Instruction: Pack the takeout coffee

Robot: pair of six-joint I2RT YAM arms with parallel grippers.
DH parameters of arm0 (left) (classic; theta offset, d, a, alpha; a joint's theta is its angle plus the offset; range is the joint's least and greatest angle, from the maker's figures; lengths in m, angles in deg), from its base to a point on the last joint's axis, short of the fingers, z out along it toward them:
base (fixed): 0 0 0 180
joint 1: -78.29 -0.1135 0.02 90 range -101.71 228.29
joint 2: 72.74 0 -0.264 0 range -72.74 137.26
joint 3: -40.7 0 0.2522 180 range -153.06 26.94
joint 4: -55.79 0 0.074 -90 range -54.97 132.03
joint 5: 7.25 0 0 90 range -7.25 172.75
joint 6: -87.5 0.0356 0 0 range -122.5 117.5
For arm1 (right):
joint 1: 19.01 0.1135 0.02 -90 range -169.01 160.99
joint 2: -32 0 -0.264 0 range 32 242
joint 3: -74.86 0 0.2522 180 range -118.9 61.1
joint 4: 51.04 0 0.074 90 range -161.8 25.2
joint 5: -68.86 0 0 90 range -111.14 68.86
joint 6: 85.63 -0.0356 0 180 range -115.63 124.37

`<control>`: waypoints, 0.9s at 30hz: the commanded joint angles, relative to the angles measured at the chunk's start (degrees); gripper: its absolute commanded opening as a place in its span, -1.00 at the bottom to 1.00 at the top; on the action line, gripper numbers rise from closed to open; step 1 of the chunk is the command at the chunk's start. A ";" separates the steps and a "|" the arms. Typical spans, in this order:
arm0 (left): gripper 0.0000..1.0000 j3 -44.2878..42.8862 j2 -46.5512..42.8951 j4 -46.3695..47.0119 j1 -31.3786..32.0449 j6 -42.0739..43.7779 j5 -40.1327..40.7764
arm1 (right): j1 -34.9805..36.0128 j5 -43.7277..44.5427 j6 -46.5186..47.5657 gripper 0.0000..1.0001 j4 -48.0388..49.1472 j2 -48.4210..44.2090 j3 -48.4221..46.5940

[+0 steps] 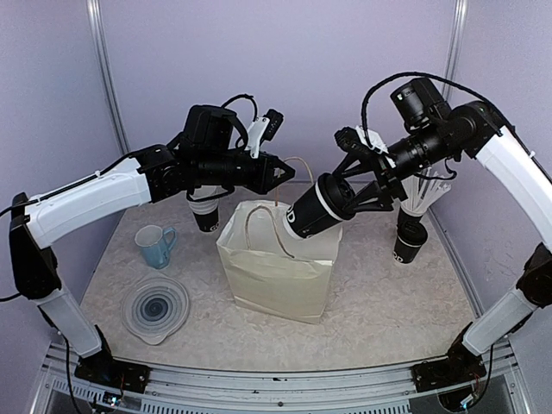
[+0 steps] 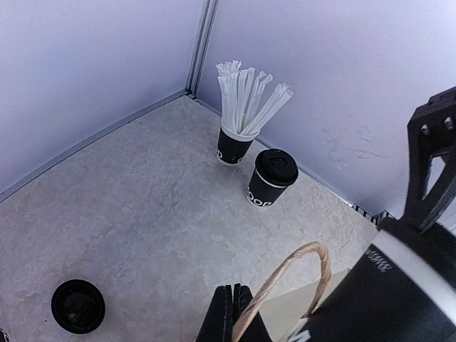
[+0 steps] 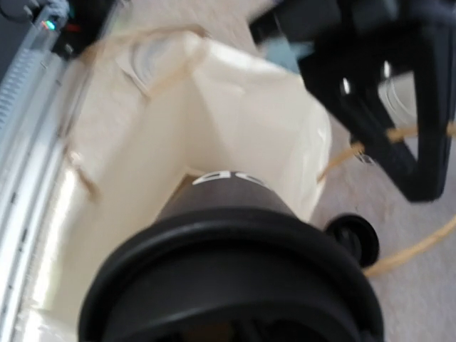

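1. Closest to the right wrist camera is the black lid (image 3: 228, 263) of a coffee cup (image 1: 317, 210). The right gripper (image 1: 355, 185) has its fingers spread wide and clamped around the lid end.
2. This coffee cup lies tilted, its long axis slanting down from the gripper. The lid faces the wrist and the base points into the mouth of the paper bag (image 1: 276, 276).
3. Cream bag walls show on either side of the base; how far below the rim it sits I cannot tell.
4. The left gripper (image 2: 228, 313) is fully closed and appears to pinch the bag's far handle (image 2: 313, 247), holding it up.
5. Bare table (image 1: 388, 293) lies right of the bag and in front of it.
6. A second lidded cup (image 1: 409, 243) stands upright back right, just beside the cup of straws (image 2: 234, 146). A cup with a whitish top stands back left, partly under the left arm.
7. A blue mug (image 1: 155, 246) and a clear round lid (image 1: 155, 306) sit left of the bag, apart from it.
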 commanded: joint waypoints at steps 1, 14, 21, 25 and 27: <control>-1.00 1.67 -3.49 4.70 0.75 -3.23 1.34 | 2.20 8.46 -0.02 0.07 2.78 1.53 0.21; -1.00 5.28 -5.78 7.11 1.60 -3.68 2.88 | 7.44 20.28 5.33 0.03 2.32 5.76 3.08; -0.31 1.63 -4.16 2.74 2.12 -0.13 0.62 | 8.07 21.09 6.61 0.02 2.34 2.93 9.18; 0.11 -0.28 -6.05 -2.47 5.77 6.72 2.58 | 9.06 20.51 7.89 0.00 1.74 1.20 12.54; 0.29 1.03 -8.03 -3.81 7.50 8.61 5.89 | 10.23 20.14 8.21 -0.01 1.36 0.98 13.28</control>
